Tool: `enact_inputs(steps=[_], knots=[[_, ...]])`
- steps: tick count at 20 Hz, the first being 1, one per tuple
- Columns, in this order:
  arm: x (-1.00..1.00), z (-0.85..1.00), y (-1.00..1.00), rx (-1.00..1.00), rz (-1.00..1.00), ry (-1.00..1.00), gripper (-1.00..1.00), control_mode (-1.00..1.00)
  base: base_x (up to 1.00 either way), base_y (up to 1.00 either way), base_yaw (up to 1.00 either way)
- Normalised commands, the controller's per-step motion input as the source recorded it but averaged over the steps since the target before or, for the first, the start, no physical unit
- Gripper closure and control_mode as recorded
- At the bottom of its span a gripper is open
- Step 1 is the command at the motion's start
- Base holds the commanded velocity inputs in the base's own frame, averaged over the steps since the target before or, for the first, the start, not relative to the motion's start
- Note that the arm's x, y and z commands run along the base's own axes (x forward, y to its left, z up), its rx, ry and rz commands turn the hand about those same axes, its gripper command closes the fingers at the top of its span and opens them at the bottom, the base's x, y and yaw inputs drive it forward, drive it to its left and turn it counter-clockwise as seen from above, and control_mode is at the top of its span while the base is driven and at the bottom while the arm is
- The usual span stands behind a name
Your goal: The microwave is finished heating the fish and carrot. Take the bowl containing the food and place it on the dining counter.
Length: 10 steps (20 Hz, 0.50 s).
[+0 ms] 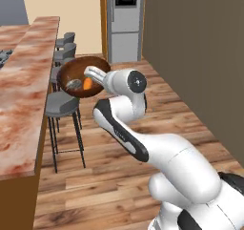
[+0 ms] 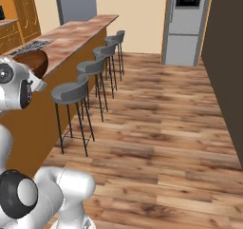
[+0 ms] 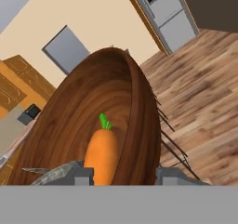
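The dark reddish-brown bowl (image 1: 81,74) hangs tilted in the air beside the dining counter (image 1: 24,81), above the grey stools. My gripper (image 1: 89,79) is shut on its rim. Inside lie the orange carrot (image 1: 88,84) and the grey fish (image 1: 74,85). In the hand view the bowl (image 3: 88,107) looms close, with the carrot (image 3: 100,155) and the fish (image 3: 51,176) low in it, and its wall stands between the fingers of my gripper (image 3: 125,176). From the right base view the bowl (image 2: 34,62) peeks out behind my arm, over the counter (image 2: 71,35) edge. The microwave is out of view.
Several grey stools (image 1: 62,102) (image 2: 71,92) line the counter's side. A steel fridge (image 1: 125,19) (image 2: 187,23) stands at the far end. A dark wall (image 1: 200,57) runs along the right. Wooden floor (image 2: 156,128) lies open between.
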Motion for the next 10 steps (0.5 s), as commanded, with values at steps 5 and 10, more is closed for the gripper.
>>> enact_inputs(steps=[5, 10], knots=[[0.39, 0.46, 0.57, -0.01, 0.09, 0.00, 1.00, -1.00, 0.00, 0.00, 0.00], [0.07, 0.45, -0.01, 0.05, 0.37, 0.02, 1.00, -1.00, 0.00, 0.00, 0.00]])
